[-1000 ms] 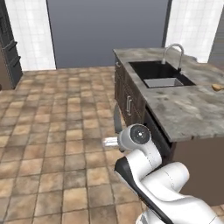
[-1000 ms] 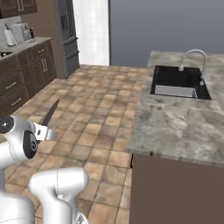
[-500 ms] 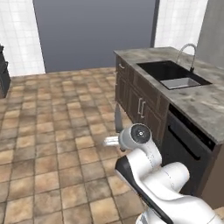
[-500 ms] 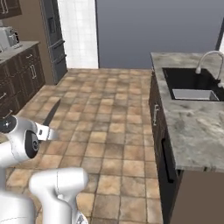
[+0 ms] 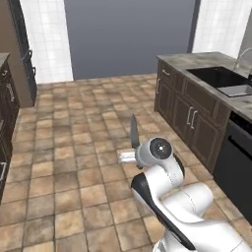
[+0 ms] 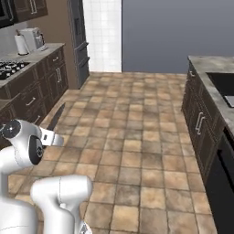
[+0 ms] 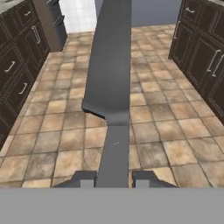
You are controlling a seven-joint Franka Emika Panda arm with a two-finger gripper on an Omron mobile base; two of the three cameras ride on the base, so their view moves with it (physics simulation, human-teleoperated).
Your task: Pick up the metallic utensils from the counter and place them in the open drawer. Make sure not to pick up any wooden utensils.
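Brown tiled kitchen floor [image 7: 52, 144], tool [image 7: 113, 178] clamped on knife [image 7: 111, 87] handle, blade pointing straight ahead (slightly upward)

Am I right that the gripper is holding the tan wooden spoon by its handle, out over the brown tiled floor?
Not quite. The gripper is shut on the slim knife with the black handle and grey blade, not a wooden spoon. The hand view shows the flat blade running up from between the fingertips. The rest holds: it is gripped by its handle, over the brown tiled floor.
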